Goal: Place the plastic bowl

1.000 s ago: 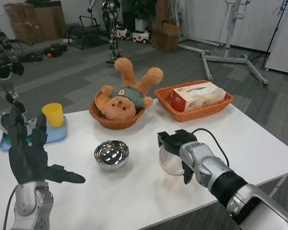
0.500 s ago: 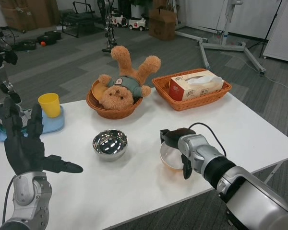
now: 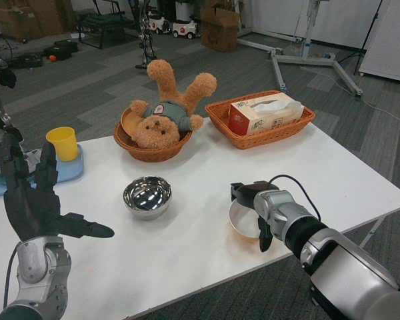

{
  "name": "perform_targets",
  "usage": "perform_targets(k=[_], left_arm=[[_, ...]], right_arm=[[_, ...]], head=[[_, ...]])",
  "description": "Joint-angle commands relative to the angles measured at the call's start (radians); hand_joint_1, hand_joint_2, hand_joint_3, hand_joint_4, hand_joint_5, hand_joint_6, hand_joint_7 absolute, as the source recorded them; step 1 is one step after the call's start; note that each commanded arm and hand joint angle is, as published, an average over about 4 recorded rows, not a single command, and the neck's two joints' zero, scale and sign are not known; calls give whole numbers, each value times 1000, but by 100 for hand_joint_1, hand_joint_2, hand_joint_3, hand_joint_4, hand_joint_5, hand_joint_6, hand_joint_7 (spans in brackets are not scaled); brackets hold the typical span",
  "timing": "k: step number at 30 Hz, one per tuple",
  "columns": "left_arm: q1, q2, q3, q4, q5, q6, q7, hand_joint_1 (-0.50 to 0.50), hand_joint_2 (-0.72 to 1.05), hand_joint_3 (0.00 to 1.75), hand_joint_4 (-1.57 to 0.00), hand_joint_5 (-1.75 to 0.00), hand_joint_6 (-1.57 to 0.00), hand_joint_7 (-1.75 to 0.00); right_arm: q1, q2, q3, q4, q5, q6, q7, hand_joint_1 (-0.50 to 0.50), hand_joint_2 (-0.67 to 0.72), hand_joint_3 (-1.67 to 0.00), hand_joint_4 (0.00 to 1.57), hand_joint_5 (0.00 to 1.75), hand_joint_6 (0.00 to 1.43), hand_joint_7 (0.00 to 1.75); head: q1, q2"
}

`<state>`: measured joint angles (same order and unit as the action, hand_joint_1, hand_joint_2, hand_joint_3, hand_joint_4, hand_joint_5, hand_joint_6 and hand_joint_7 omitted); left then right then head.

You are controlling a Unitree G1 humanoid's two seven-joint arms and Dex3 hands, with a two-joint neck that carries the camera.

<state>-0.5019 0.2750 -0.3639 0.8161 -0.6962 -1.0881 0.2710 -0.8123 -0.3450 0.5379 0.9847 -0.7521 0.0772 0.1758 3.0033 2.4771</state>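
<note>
Plastic bowl (image 3: pixel 243 220) is gripped at its rim by the right hand (image 3: pixel 257 207), low on the counter (image 3: pixel 207 173); release is judged pending. Left hand (image 3: pixel 33 207) is spread, empty.

Before me on the tabletop (image 3: pixel 207 167), a steel bowl (image 3: pixel 147 197); behind it a teddy bear (image 3: pixel 167 117) in a wicker basket (image 3: pixel 147 150), tissue box (image 3: pixel 265 113) right, yellow cup (image 3: pixel 62 143) left.
</note>
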Motion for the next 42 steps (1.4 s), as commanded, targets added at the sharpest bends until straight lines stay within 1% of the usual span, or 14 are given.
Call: perform_targets(k=[1,6,9,11,15,18,19,21,24,28,32,35,38,42], left_arm=[[-2,-2,1,8,2,-6,-1,-39,-72,0,-45,-10,0,0],[0,-3,1,10,3,-6,-1,-39,-72,7,-45,-10,0,0],[8,-3,4,5,3,-6,-1,-39,-72,0,-45,-10,0,0],[10,-3,5,4,3,-6,-1,-39,-72,0,-45,-10,0,0],[10,-3,6,6,3,-6,-1,-39,-72,0,-45,-10,0,0],[10,-2,6,8,2,-6,-1,-39,-72,0,-45,-10,0,0],[10,-2,6,7,2,-6,-1,-38,-72,0,-45,-10,0,0],[12,-2,6,4,3,-6,-1,-37,-72,2,-45,-10,0,0],[17,-2,8,1,3,-6,-1,-37,-72,4,-45,-10,0,0],[22,-2,9,-3,3,-6,-1,-37,-72,0,-45,-10,0,0],[24,-2,10,-5,3,-6,-1,-37,-72,7,-45,-10,0,0],[25,-2,10,-5,3,-6,-1,-37,-72,4,-45,-10,0,0],[25,-2,10,-5,3,-6,-1,-37,-72,0,-45,-10,0,0],[25,-2,13,-7,3,-6,-1,-37,-72,0,-45,-10,0,0]], right_arm=[[8,7,-10,26,-1,-9,-29,-42,-54,-111,56,107,7,159],[9,13,-8,46,-1,-9,-35,-42,-53,-111,39,70,1,145],[12,15,-9,48,-1,-9,-34,-42,-41,-103,31,39,0,133],[13,15,-9,49,0,-10,-33,-42,-35,-95,27,27,0,122],[15,18,-8,52,-2,-7,-30,-42,-13,-54,14,7,0,106],[15,19,-6,51,-6,-2,-30,-45,17,-18,10,0,0,82],[16,20,-6,49,-8,0,-29,-46,27,-12,9,0,0,77],[18,21,-6,46,-12,3,-27,-46,41,-8,5,0,0,66],[22,21,-3,45,-12,8,-21,-46,52,-2,1,0,0,40],[22,21,-3,46,-12,9,-15,-46,55,0,0,0,0,14],[27,21,-3,25,-23,9,0,-46,60,0,0,0,0,3],[38,20,-11,-12,-36,9,9,-46,63,0,0,0,0,0],[68,13,-63,-94,-61,7,9,-45,66,0,0,0,0,0],[131,0,-172,-261,-97,9,8,-42,66,0,0,0,0,0]], head=[[0,-2],[8,-1],[11,-1],[12,0],[12,3],[14,4],[16,5],[18,6],[19,9],[21,8],[21,8],[21,8],[22,9],[27,16]])
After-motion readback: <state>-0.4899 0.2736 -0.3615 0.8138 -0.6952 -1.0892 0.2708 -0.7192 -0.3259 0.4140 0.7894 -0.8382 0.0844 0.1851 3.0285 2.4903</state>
